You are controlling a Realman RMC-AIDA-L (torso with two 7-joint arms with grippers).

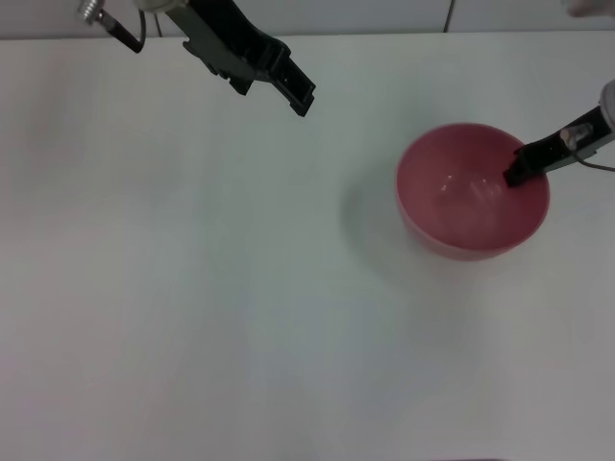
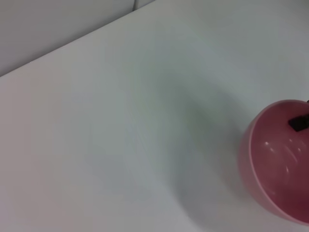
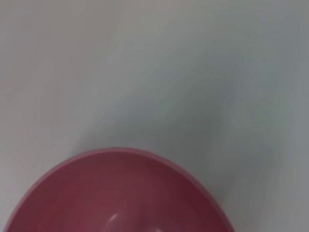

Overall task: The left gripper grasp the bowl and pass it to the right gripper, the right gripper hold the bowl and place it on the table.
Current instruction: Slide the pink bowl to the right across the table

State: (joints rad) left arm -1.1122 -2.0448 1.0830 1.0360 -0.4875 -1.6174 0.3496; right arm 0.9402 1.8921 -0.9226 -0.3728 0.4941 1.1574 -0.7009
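Right gripper (image 1: pixel 516 173), slim and black on a white arm: entered from the right edge of the head view, its tip at the right rim of the bowl (image 1: pixel 471 204) with one finger reaching down inside the wall; it appeared clamped on that rim, though the outer finger was hidden behind the bowl's edge. Bowl, pink, round, deep, glossy inside: sat upright toward the right side of the surface (image 1: pixel 192 288), a soft shadow to its left; whether its base touched the surface or hung just above could not be told. Left wrist view showed the same bowl (image 2: pixel 277 162) far off, with the dark tip of the right gripper (image 2: pixel 299 123) on its rim. Right wrist view showed the bowl's rim and inside (image 3: pixel 120 193) close below the camera. Left gripper (image 1: pixel 288 86), chunky and black: held well apart from the bowl at the upper left, above the far part of the surface, fingers close together and holding nothing.
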